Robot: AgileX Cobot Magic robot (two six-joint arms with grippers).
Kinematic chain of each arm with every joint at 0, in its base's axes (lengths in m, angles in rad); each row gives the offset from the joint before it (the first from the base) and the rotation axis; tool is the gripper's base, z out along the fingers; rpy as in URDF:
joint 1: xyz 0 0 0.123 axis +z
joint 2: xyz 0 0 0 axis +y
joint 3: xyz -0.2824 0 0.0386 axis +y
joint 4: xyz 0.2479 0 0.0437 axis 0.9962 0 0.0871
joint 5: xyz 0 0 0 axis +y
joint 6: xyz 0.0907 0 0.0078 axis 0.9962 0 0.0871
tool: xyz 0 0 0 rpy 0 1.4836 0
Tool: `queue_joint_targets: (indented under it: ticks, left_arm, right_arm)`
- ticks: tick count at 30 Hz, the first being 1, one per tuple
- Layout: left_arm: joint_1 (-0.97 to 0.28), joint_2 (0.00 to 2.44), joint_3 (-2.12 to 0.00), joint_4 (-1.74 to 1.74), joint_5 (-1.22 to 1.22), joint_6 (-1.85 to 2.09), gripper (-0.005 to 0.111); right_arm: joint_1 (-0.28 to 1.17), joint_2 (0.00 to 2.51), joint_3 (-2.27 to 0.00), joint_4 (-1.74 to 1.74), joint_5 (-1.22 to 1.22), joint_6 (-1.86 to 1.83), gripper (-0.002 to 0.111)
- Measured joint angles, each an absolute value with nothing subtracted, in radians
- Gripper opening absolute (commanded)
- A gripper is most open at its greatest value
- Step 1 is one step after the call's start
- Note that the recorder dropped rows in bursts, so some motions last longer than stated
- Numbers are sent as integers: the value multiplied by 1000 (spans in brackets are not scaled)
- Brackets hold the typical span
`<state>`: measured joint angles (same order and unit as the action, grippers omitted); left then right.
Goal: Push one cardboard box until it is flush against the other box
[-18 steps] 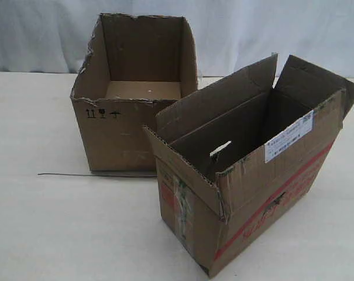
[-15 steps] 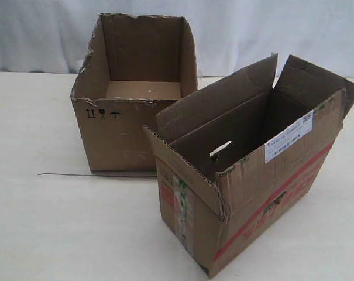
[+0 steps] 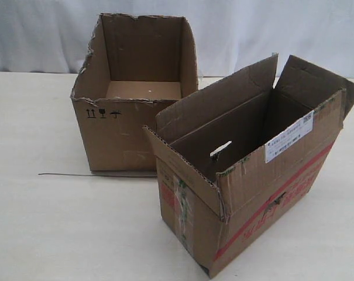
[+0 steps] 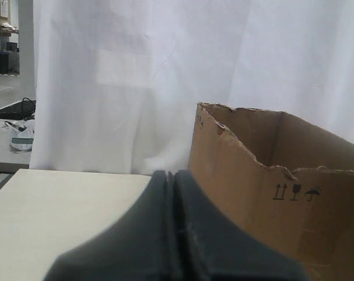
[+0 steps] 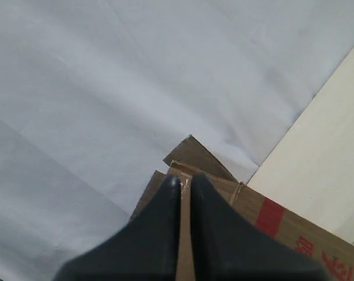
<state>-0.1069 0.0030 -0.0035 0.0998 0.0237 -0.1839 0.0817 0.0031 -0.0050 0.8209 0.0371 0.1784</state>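
Cardboard box [image 3: 247, 181], flaps open, is shown on the counter [image 3: 48, 222] at 4 o'clock of the other box [image 3: 121, 126] and skewed to it. Whether the two touch is hidden behind a raised flap. In the wrist views each box is partly masked. The left fingers [image 4: 147, 234] are pressed together, empty; the right fingers [image 5: 159, 234] are parted by a thin slit, with nothing held.

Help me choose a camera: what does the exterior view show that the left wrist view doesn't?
Only the exterior view: the long flapped box with a red stripe. Only the left wrist view: the left gripper, fingers pressed together, and a cluttered desk. Both: the torn-rimmed box with black symbols, the table, the white curtain.
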Motion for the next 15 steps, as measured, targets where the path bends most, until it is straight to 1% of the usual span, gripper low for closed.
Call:
queue_joint_targets:
  ticks: [7,11,15]
  left_arm:
    - [-107,3,-4,100,24,-184,0]
    - [-107,3,-4,100,24,-184,0]
    - [-107,3,-4,100,24,-184,0]
  right_arm:
    - [82,5,-31,797,45,176,5]
    - [82,93,-167,667,134,176,5]
    - [82,249,-360,465,326,175,5]
